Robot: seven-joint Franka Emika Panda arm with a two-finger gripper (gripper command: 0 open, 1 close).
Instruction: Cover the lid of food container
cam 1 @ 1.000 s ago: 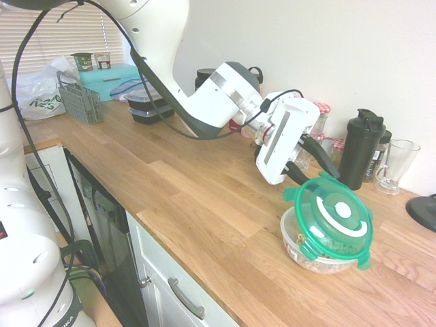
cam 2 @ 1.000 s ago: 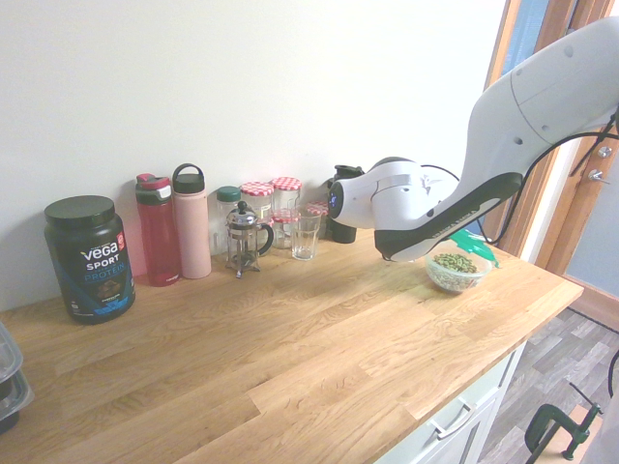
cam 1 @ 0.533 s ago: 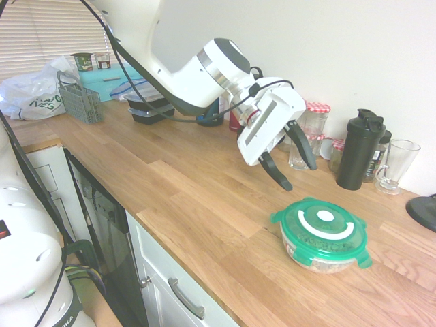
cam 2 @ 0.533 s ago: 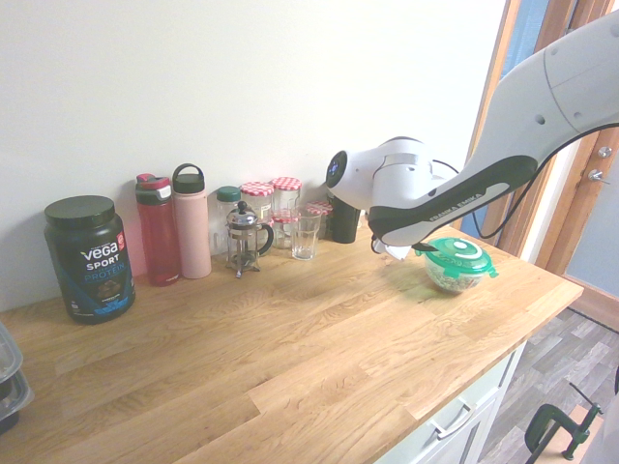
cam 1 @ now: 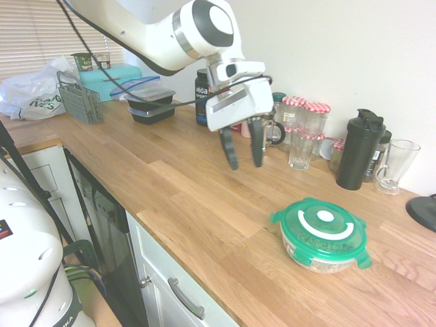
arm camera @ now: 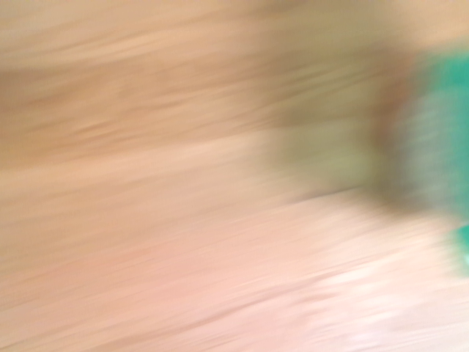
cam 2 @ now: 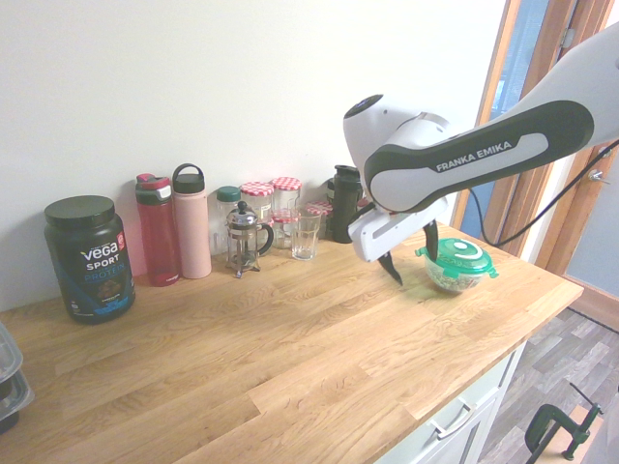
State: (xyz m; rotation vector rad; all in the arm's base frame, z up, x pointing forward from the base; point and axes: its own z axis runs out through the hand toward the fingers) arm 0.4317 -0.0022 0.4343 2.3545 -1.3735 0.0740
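The round translucent green plastic lid [cam 1: 325, 225] with its white ring and centre dot is seen lying flat on top of the round clear plastic food container [cam 1: 315, 259], which rests on the oak-coloured wooden surface [cam 1: 184, 197] close to its front edge. Tan contents are visible through the container's wall below the lid. In the second exterior view the covered container [cam 2: 455, 275] with the lid [cam 2: 458, 254] on it is partly hidden behind the arm.

The white two-finger gripper [cam 1: 242, 146] is held in the air above the surface, well apart from the food container, on the side toward the black rectangular meal boxes [cam 1: 149, 107]. Its dark fingers [cam 1: 230, 150] are spread apart, pointed down, and nothing is held between them. In the second exterior view the gripper [cam 2: 410, 256] is seen to the left of the container.

Behind the food container, along the wall, a black shaker bottle [cam 1: 359, 150], a clear glass mug [cam 1: 395, 165] and glass jars with red checked lids [cam 1: 305, 117] are lined up.

The wrist view is heavily blurred; only wood grain and a green patch [arm camera: 440, 147] at one edge can be made out.
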